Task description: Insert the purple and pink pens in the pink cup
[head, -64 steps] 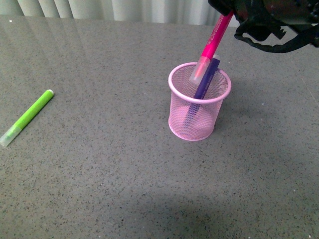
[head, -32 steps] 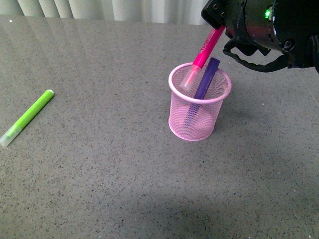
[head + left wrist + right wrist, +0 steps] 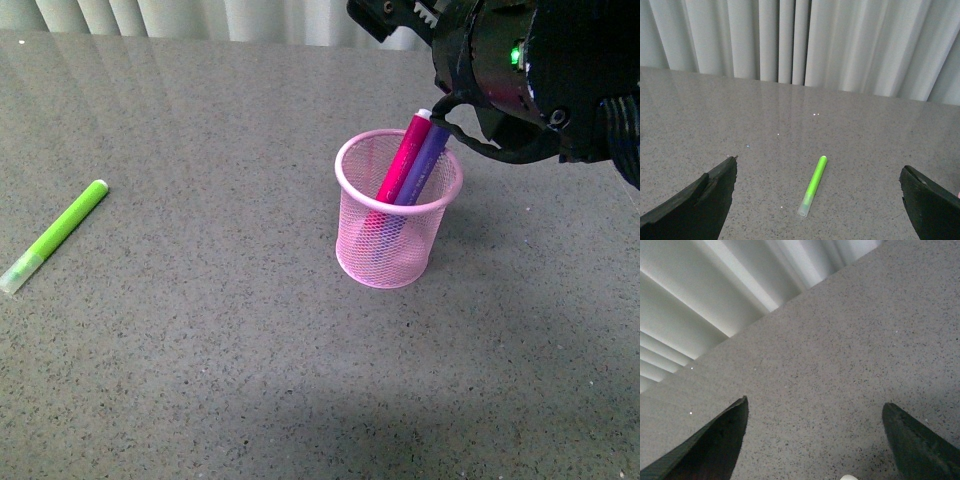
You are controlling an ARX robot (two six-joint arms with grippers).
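Front view: pink pen (image 3: 398, 167) and purple pen (image 3: 425, 160) inside pink cup (image 3: 397, 262); both claws released.

Pink pen (image 3: 398, 168), purple pen (image 3: 424, 166) leaning inside upright pink mesh cup (image 3: 385, 252).

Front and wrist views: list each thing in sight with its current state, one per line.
pink pen: inside the cup, leaning, released.
purple pen: inside the cup, leaning beside the pink pen.
pink mesh cup: upright on the table, holding both pens.
lime green marker: lying flat on the table, untouched.
right gripper: open, empty, above the cup.
left gripper: open, empty, facing the green marker.
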